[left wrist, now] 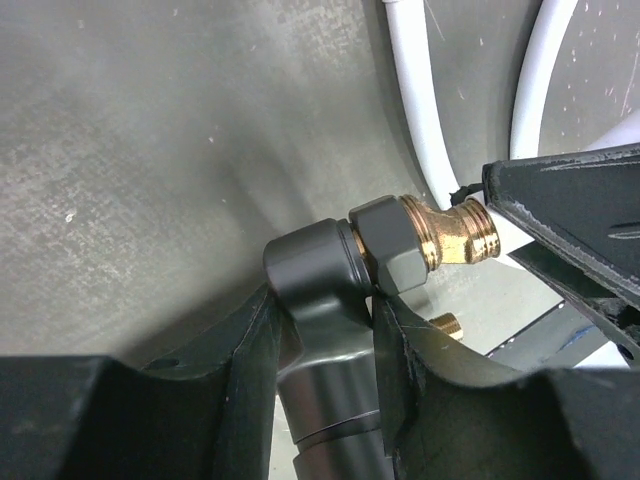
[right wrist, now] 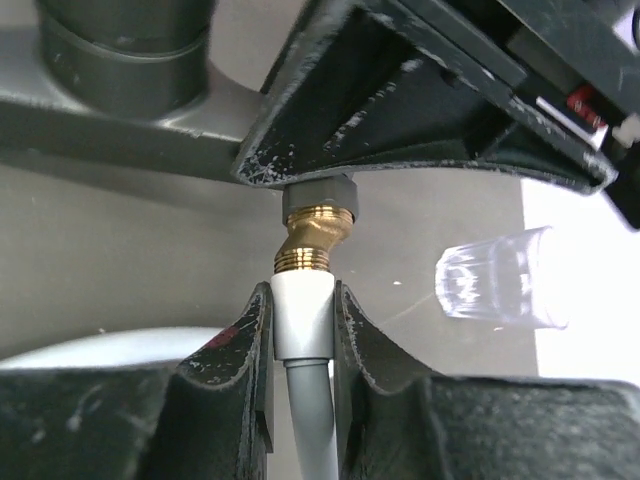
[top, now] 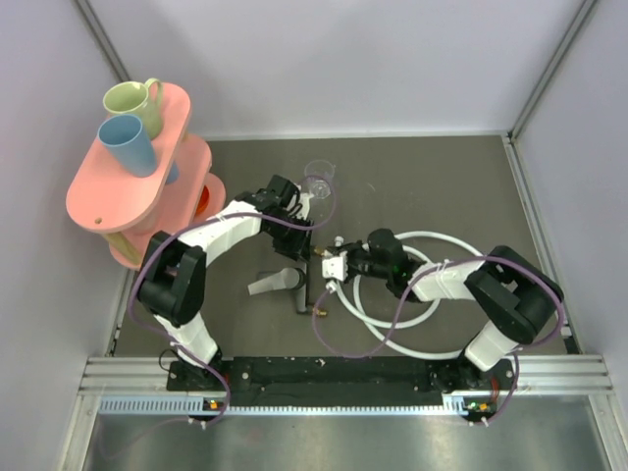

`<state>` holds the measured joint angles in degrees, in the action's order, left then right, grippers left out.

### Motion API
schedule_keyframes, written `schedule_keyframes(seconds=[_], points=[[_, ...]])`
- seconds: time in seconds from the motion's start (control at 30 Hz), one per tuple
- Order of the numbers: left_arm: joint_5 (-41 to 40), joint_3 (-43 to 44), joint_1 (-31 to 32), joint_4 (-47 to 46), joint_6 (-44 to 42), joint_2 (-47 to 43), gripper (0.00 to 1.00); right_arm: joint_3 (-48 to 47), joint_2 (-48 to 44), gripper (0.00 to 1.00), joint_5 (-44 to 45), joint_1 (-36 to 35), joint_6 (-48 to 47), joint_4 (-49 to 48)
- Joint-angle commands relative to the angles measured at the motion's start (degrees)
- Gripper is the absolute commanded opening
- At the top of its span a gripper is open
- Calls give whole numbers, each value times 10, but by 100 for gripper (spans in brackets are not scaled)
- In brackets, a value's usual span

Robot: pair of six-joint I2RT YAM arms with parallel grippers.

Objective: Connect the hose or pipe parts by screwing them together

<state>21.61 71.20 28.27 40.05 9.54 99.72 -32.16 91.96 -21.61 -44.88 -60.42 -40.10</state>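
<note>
Two grips: left gripper clamps the black fitting, my right gripper holds the hose connector end-on against its brass tip.

Soft, even light, faint shadows; the fitting glints, close foreground seemingly defocused.

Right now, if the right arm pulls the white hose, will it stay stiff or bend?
Probably floppy: the white hose lies in loose loops, so the coils would likely drag behind. It seems light, being thin. Its end looks stiffer, where the right end effector pinches the white sleeve at the brass tip.
</note>
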Motion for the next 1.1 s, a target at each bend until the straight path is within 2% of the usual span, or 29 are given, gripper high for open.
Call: schedule_keyframes(seconds=[0.0, 0.03, 0.17, 0.27, 0.3, 0.37, 0.47, 0.57, 0.63, 0.67, 0.7, 0.77, 0.8, 0.87, 0.97, 1.0, 1.07], points=[[99, -30, 10, -139, 32, -89, 0, -96, -28, 0, 0, -3, 201, 81], [99, -58, 14, -162, 42, -112, 0, -123, -30, 0, -7, 10, 288, 96], [74, -134, 28, -277, 57, -163, 0, -178, -20, 0, -96, 62, 473, 131], [45, -197, 45, -368, 44, -203, 0, -205, 5, 0, -210, 107, 589, 117], [26, -213, 49, -394, 43, -212, 0, -221, 11, 0, -242, 117, 662, 106], [13, -257, 57, -465, 43, -236, 0, -231, 31, 0, -274, 143, 725, 82], [4, -294, 70, -522, 40, -253, 0, -275, 65, 0, -313, 164, 807, 116], [-18, -301, 79, -533, 28, -253, 0, -299, 90, 0, -345, 178, 876, 126], [-30, -309, 79, -545, 22, -248, 0, -289, 107, 0, -368, 202, 1001, 73], [-32, -311, 79, -549, 21, -246, 0, -287, 137, 0, -400, 211, 1054, -11], [-31, -313, 79, -559, 19, -244, 0, -275, 153, 0, -414, 223, 1171, -70], [-43, -316, 79, -563, 15, -236, 0, -266, 190, 0, -424, 235, 1252, -204], [-46, -316, 79, -563, 15, -234, 0, -253, 197, 0, -416, 249, 1291, -221], [-49, -315, 79, -563, 18, -231, 0, -244, 199, 6, -405, 258, 1299, -243], [-51, -309, 78, -547, 21, -234, 0, -222, 173, 18, -411, 265, 1260, -248], [-57, -300, 77, -539, 24, -232, 0, -218, 148, 29, -411, 265, 1216, -210], [-63, -281, 76, -482, 22, -226, 0, -214, 116, 39, -399, 265, 1157, -150]])
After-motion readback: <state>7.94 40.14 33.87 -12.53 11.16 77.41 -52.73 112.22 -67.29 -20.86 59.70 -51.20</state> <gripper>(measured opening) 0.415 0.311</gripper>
